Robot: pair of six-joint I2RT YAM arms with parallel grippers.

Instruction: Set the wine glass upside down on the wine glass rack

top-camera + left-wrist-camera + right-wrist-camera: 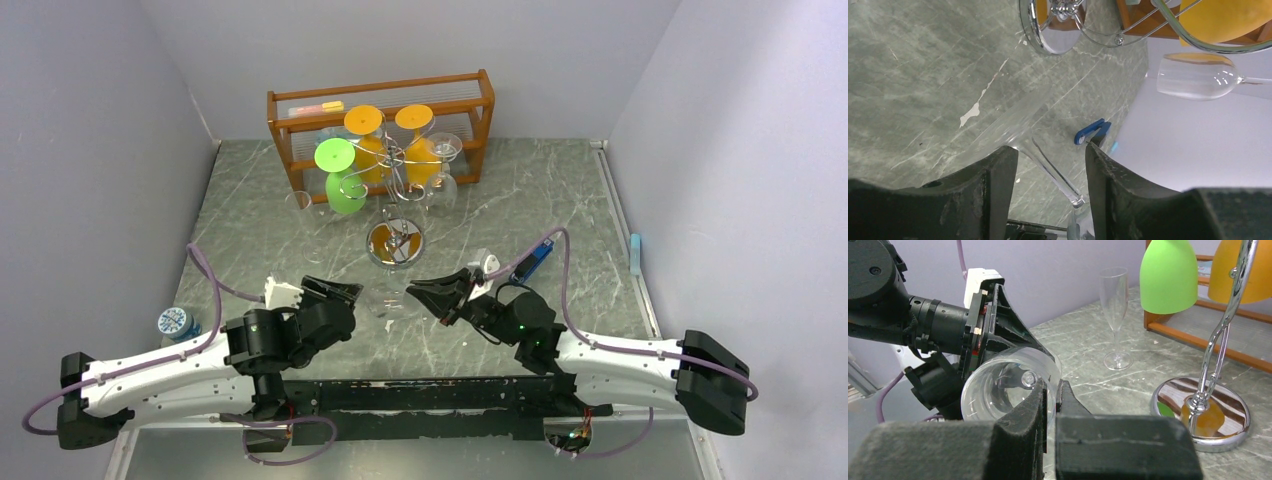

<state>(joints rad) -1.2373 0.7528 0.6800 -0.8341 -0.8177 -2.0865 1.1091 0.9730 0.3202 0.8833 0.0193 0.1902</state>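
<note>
Right fingers (1023,415): you've got them pinched tight on the wine glass (1008,390) rim, bowl sideways.
Left fingers (998,180): partly spread, straddling the stem, not touching it.
Wine glass rack (395,243): upright on the worktop (560,200), just beyond your glass.

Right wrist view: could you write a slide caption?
Right gripper pinches the wine glass rim; left gripper sits behind it.

The right claw (1050,390) pinches the rim of a clear wine glass (1003,390) held sideways, its mouth toward the lens. The left claw (998,335) sits at the glass's far end. On the marbled counter (1108,390) a flute (1114,305) stands upright near the rack (1220,340), where a green glass (1168,275) and an orange glass (1230,265) hang upside down.
</note>
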